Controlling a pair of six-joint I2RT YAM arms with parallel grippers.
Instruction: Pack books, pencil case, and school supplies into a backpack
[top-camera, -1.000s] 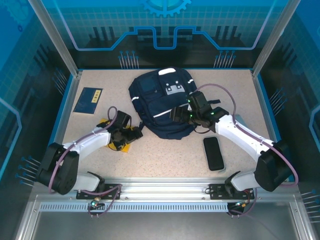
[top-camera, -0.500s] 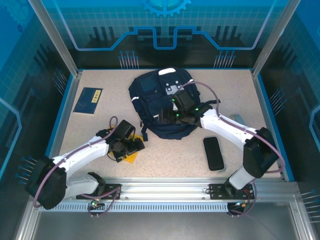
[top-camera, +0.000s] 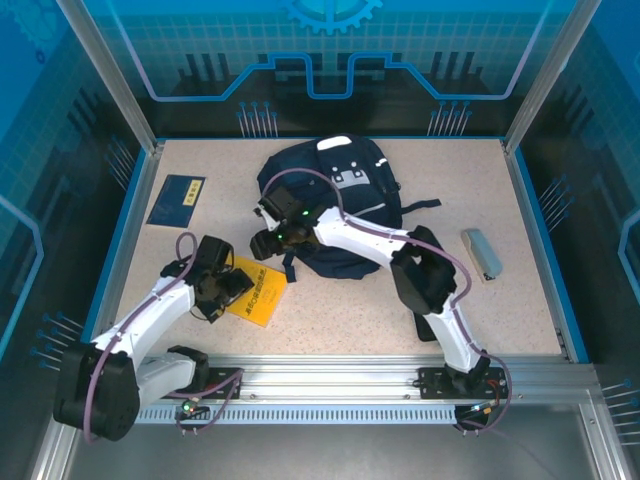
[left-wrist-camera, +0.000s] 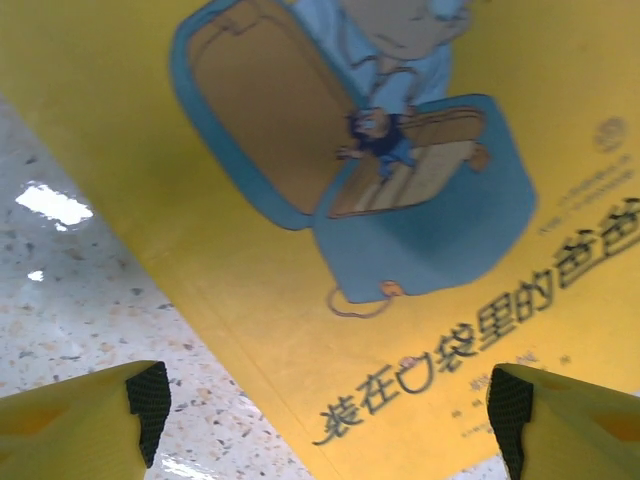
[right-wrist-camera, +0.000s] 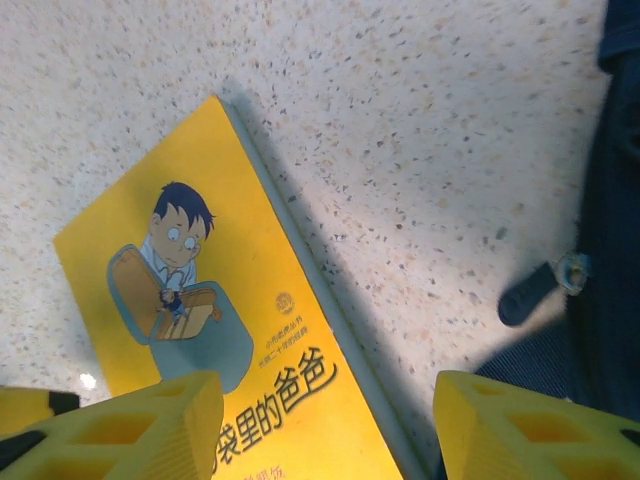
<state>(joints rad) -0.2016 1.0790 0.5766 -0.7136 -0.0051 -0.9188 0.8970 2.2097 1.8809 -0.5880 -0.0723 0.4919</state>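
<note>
Two arms meet at the yellow book (top-camera: 258, 292), which lies flat and cover up on the desk (top-camera: 450, 180), just off the lower-left corner of the backpack (top-camera: 330, 200) and close to its hem without touching it.

The left end effector (top-camera: 232, 288) sits at the side of the book farthest from the backpack. In the left wrist view its fingers (left-wrist-camera: 148, 400) stand wide apart. One is over bare desk and the other over the cover's printed lettering, with the book's edge running between them. Nothing is clamped, and I cannot tell whether the tips touch the cover.

The right end effector (top-camera: 263, 242) hangs at the backpack's lower-left edge, between the bag and the book. Its fingers (right-wrist-camera: 520, 430) are also apart and empty. One is above the book's cover and the other above the desk, beside the backpack's fabric and a dark strap end (right-wrist-camera: 535, 290).

The navy book (top-camera: 177, 200) lies well to the left of the backpack. A grey pencil case (top-camera: 482, 253) lies to the backpack's right, apart from it.
</note>
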